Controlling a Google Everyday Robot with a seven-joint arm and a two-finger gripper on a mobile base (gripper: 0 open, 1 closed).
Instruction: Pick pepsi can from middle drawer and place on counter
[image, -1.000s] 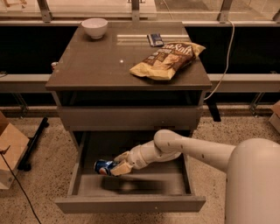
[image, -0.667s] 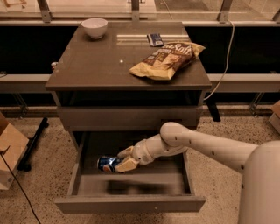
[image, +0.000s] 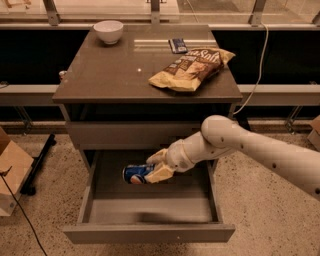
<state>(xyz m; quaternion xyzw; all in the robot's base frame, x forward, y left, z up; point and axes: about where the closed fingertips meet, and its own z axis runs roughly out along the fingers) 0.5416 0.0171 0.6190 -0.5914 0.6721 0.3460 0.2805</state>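
Jaws inside open middle drawer (image: 150, 202), pinching pepsi can (image: 135, 173). Can lies sideways in grip, looks clear of drawer floor beneath. Lift-out step in hand. Next you rise, set can down clear of chip bag (image: 192, 67).

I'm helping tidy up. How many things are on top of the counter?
3: a white bowl back left, a dark-blue packet at the back, a chip bag on the right. None look hidden. The gripper holds the pepsi can over the open middle drawer.
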